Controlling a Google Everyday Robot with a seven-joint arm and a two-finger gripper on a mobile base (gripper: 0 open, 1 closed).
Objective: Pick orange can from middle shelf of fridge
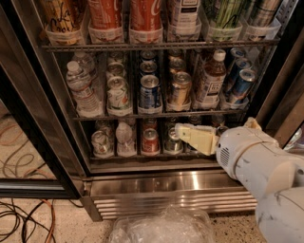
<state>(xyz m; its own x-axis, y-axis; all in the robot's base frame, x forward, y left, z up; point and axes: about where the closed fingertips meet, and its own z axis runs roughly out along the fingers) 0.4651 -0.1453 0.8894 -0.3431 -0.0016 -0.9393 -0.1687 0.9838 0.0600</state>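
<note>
The orange can [179, 88] stands upright at the front of the middle shelf [95, 116] of the fridge [156, 182], between a blue-and-silver can [150, 92] and a short dark bottle with a white cap [211, 79]. More cans line up behind it. My gripper [181, 131], cream-coloured on a white arm, is at the level of the bottom shelf, below and slightly right of the orange can. It points left and holds nothing that I can see.
A water bottle [80, 90] and a pale green can [117, 95] stand at the shelf's left, blue cans [242, 81] at its right. Tall red cans and other drinks fill the rack above. A red can [150, 141] sits below. A crumpled plastic bag [164, 228] and cables [23, 216] lie on the floor.
</note>
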